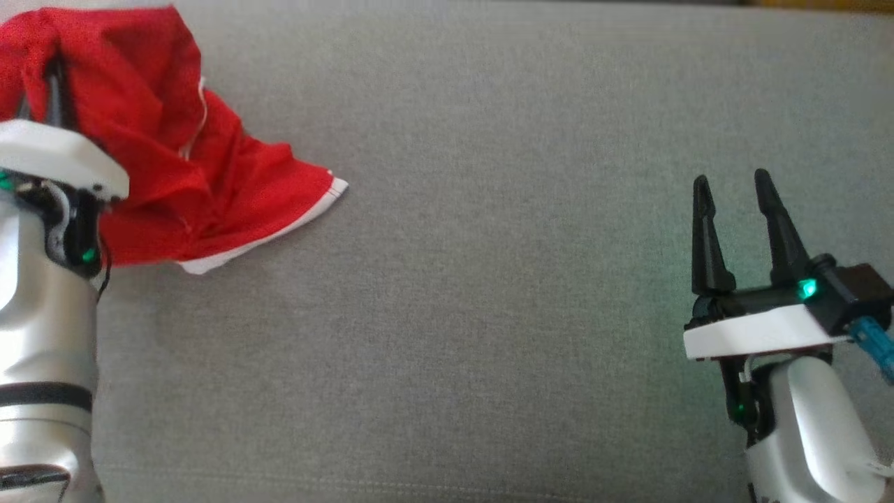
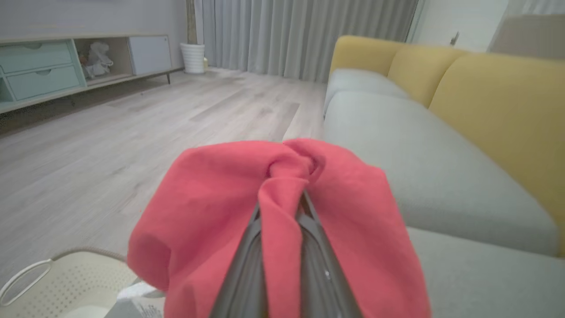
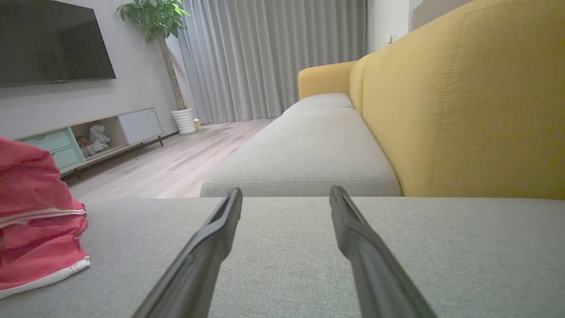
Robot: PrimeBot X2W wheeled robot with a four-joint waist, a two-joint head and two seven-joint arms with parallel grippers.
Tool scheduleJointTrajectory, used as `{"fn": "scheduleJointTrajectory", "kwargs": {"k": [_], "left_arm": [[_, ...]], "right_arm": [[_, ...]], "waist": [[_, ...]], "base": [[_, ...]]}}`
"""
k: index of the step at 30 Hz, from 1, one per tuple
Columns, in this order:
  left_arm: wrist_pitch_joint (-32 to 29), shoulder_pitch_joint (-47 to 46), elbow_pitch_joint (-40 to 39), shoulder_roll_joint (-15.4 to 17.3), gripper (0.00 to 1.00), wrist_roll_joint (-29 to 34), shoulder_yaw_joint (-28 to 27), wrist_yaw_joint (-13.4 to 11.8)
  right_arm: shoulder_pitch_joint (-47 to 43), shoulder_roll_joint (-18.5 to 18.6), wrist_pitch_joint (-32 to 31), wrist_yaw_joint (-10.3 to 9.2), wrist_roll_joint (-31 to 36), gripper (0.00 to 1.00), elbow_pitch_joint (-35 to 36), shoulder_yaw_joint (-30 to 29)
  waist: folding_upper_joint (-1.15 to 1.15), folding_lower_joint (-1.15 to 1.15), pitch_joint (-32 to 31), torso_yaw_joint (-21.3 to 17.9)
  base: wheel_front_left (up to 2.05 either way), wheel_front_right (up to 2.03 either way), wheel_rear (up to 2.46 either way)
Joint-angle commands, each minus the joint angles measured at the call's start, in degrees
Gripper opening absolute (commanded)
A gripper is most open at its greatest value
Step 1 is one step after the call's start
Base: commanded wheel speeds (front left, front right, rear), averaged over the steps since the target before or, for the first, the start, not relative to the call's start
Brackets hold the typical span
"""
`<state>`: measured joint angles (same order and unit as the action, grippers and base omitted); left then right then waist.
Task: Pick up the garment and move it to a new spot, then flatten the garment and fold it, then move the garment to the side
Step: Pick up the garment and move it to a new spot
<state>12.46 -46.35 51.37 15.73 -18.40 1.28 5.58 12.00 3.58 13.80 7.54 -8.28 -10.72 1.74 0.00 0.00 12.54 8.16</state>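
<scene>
**Head view:** A red garment [image 1: 174, 140] with white trim sits bunched at the far left of a grey sofa seat [image 1: 489, 293]. Part of it is raised and its hem rests on the cushion. The left gripper [image 1: 59, 87] is buried in the raised part, with one dark finger showing among the folds. The right gripper [image 1: 731, 180] is at the lower right, fingers spread and holding nothing, well apart from the cloth.

**Left wrist view:** The left gripper's two fingers are pressed together on a narrow ridge of red cloth, and the rest drapes over both sides. Beyond it lie a wooden floor [image 2: 132, 132] and a pale perforated basket [image 2: 66, 278]. The pinch seems to catch only a thin fold. The weight of the hanging cloth could pull it free during the carry. The seat's edge looks near, so a dropped garment might slide to the floor.

**Right wrist view:** The spread fingers hover low over the seat, beside a yellow backrest [image 3: 463, 110]. The garment shows at the left edge, hem touching the cushion. A trailing hem could drag on the rough fabric and land more crumpled, making flattening harder.
</scene>
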Motion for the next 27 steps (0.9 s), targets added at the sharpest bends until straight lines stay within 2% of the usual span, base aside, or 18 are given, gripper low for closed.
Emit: {"fn": "scheduleJointTrajectory", "kwargs": {"k": [1,8,12,14,21,27], "left_arm": [[0.92,-2.33,-3.26,2.48,0.0,-0.49,-1.71,0.12],[1.84,0.89,-15.31,-0.15,0.0,-1.97,-1.4,0.51],[-1.4,3.13,-24.93,-3.48,0.0,-3.31,0.12,-0.06],[-2.37,3.49,-26.79,-4.24,0.0,-3.59,0.47,-0.36],[-9.85,5.96,-35.61,-8.63,0.0,-3.8,4.02,-3.72],[-10.98,6.72,-37.08,-11.78,0.0,-3.39,9.87,-5.53]], "right_arm": [[-0.42,-0.47,0.76,-0.05,-0.38,1.0,1.28,1.57],[-1.38,-0.65,1.06,-0.05,-1.28,1.0,-0.33,2.2],[-1.28,-0.68,1.15,-0.05,-2.56,1.0,-0.71,2.64],[-1.18,-0.68,1.16,-0.05,-2.76,1.0,-0.6,2.63],[-0.16,-0.69,1.18,-0.05,-3.18,1.0,1.3,2.01],[1.47,-0.69,1.19,-0.05,-2.47,1.0,3.64,-1.34]], "waist": [[0.0,0.0,-2.26,0.87],[0.0,0.0,-6.3,0.69],[0.0,0.0,-7.92,-0.93],[0.0,0.0,-8.09,-1.42],[0.0,0.0,-7.81,-6.42],[0.0,0.0,-5.44,-11.73]], "base": [[0.0,0.0,0.0],[0.0,0.0,0.0],[0.0,0.0,0.0],[0.0,0.0,0.0],[0.0,0.0,0.0],[0.0,0.0,0.0]]}}
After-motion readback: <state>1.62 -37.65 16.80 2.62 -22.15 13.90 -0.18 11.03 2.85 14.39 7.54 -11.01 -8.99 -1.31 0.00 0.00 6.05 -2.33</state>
